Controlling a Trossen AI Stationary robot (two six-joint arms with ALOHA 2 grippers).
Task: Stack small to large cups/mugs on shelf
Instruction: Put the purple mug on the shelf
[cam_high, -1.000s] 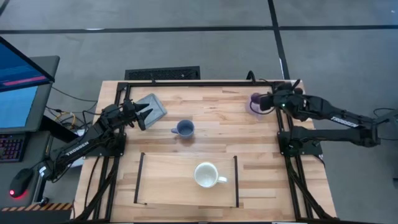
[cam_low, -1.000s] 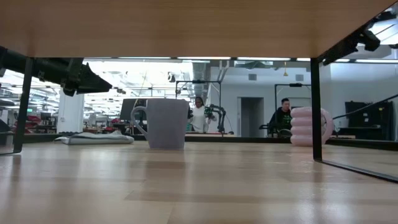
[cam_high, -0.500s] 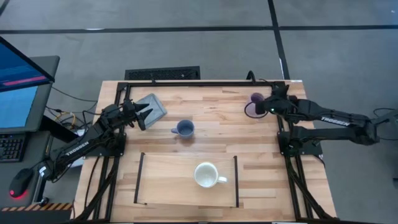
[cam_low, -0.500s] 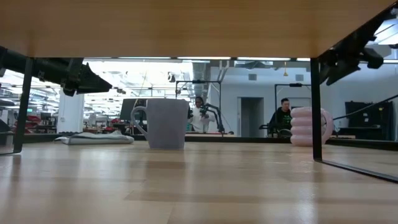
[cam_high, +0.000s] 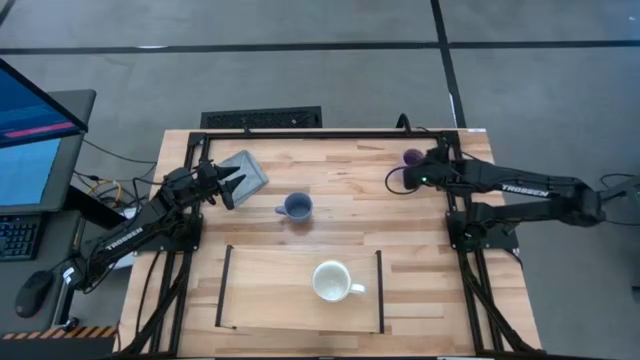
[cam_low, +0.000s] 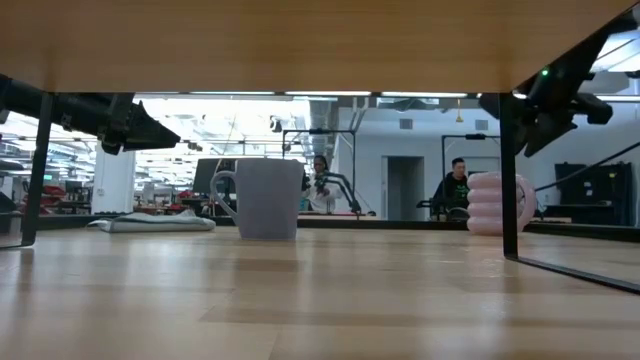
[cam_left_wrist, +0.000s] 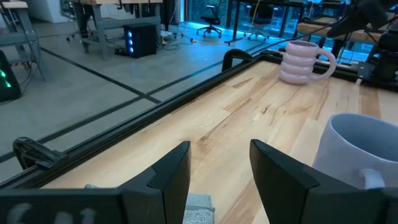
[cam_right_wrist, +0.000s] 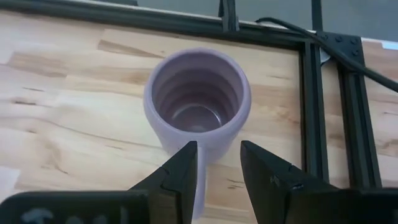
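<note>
Hovering open and empty over the purple mug (cam_right_wrist: 198, 99) at the table's two o'clock, your right gripper (cam_right_wrist: 217, 168) should pinch the rim wall; it's rigid, smooth, chip-prone. Left gripper (cam_high: 228, 186) waits open at ten.

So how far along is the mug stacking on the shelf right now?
Done: the white mug stands on the shelf. In hand: the right gripper hangs open above the lilac mug near the table's far right corner, not gripping it. Left: the lilac mug and the blue mug both sit on the tabletop, unstacked. The left gripper waits open by the grey pad.
</note>
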